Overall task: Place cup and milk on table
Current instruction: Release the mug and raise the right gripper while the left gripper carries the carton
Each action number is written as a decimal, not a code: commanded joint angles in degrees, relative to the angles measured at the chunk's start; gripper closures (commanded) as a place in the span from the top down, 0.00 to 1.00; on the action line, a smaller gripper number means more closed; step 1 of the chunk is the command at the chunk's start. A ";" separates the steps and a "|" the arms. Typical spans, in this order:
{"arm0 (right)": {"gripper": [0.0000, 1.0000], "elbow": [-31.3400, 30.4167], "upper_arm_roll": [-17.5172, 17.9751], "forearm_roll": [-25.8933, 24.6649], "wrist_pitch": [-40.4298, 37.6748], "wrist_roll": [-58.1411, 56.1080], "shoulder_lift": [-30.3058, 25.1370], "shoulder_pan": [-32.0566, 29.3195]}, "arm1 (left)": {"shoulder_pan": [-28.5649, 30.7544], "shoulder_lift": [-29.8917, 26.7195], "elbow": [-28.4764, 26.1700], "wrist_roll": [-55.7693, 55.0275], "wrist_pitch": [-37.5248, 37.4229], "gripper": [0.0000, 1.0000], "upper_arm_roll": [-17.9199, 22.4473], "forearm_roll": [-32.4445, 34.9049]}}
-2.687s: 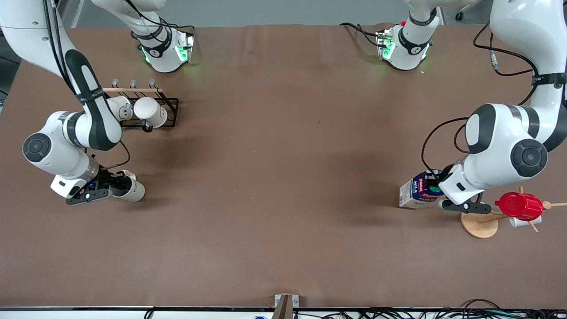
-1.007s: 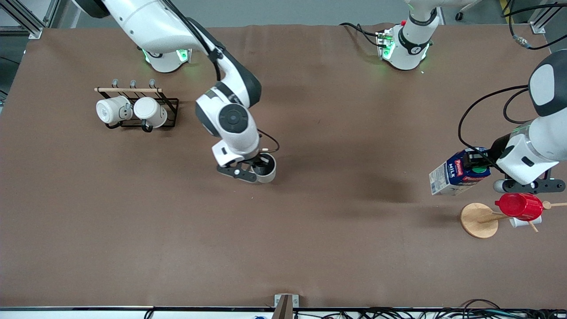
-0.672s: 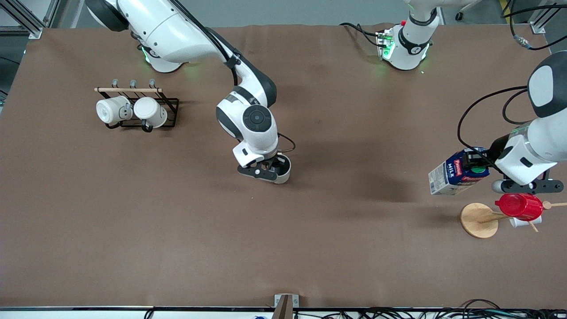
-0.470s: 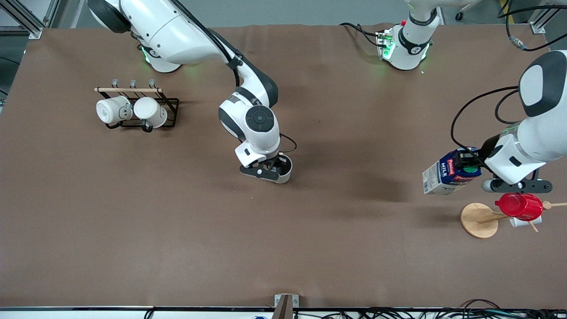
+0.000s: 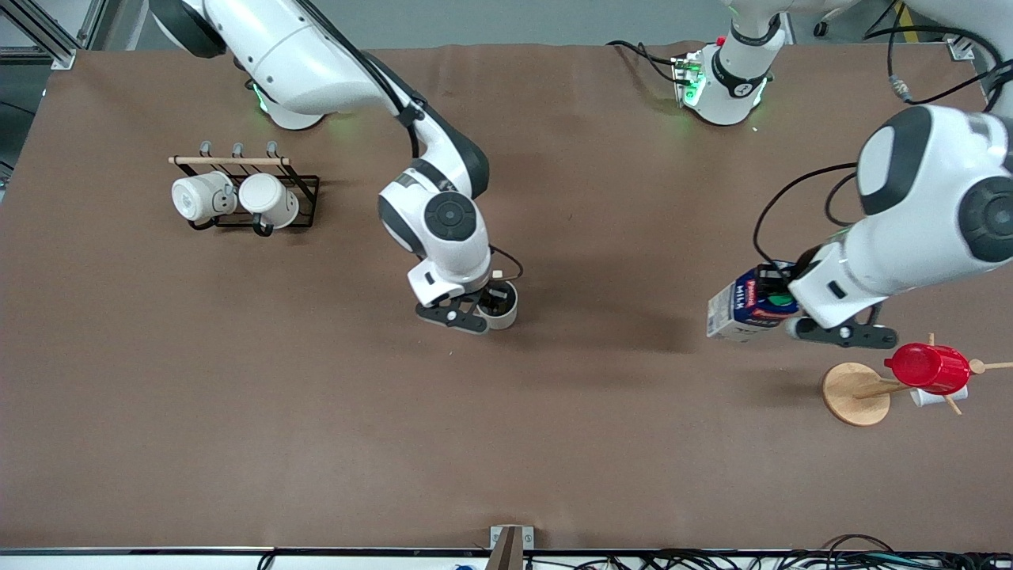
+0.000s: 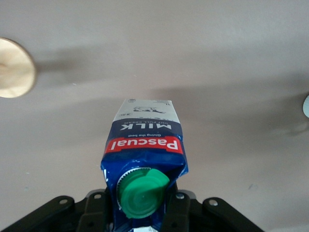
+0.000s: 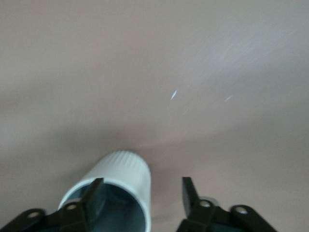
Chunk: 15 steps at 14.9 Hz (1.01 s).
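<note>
The cup (image 5: 506, 317), pale grey-beige with a dark inside, stands upright on the brown table (image 5: 506, 443) near its middle. My right gripper (image 5: 489, 305) is open over it. In the right wrist view one finger (image 7: 92, 193) is inside the cup (image 7: 125, 169) and the other stands clear outside the wall; the gripper (image 7: 141, 195) grips nothing. My left gripper (image 5: 785, 307) is shut on the gable top of the milk (image 5: 740, 305) and holds it tilted over the table toward the left arm's end. The left wrist view shows the milk (image 6: 145, 140), green cap toward the gripper (image 6: 137, 215).
A black rack (image 5: 305, 184) with two white mugs stands toward the right arm's end. A wooden mug tree (image 5: 851, 393) with a red cup (image 5: 927, 367) stands near the held milk, nearer to the front camera; its base shows in the left wrist view (image 6: 14, 67).
My right arm carried the cup from the rack end to the table's middle, then opened its fingers and drew back slightly. My left arm lifted the held milk higher.
</note>
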 commanded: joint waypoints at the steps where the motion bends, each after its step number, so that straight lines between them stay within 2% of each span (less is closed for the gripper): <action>1: 1.00 -2.11 0.88 -0.37 -9.21 -2.78 -10.32 -5.91 | -4.41 1.98 0.80 -7.10 0.39 0.39 0.10 -1.03; 3: 1.00 -2.29 0.79 -0.37 -14.92 -4.20 -15.95 -10.83 | -7.67 3.99 2.29 -13.53 2.14 0.39 0.10 -0.94; 7: 1.00 -2.29 -0.78 -0.29 -20.03 -5.95 -23.61 -18.14 | -15.31 8.48 5.89 -23.72 3.99 0.39 0.27 -0.76; 9: 1.00 -2.29 -5.07 1.72 -23.11 -14.79 -26.77 -18.76 | -19.97 10.68 7.21 -29.44 5.04 0.39 0.71 -0.59; 11: 1.00 -2.29 -12.18 7.42 -26.45 -24.11 -30.28 -18.59 | -22.44 13.40 9.75 -33.66 8.46 0.39 0.45 -0.59; 12: 1.00 -2.29 -14.56 9.02 -28.73 -29.72 -31.60 -18.76 | -23.84 14.63 10.81 -35.51 8.91 0.39 0.62 -0.59; 13: 1.00 -2.20 -16.41 9.73 -30.58 -34.39 -32.92 -19.29 | -24.99 15.77 11.60 -36.92 8.92 0.39 0.80 -0.59; 15: 1.00 -2.12 -16.87 10.44 -33.22 -42.31 -35.12 -23.14 | -25.70 16.57 11.61 -39.12 9.09 0.39 0.80 -0.59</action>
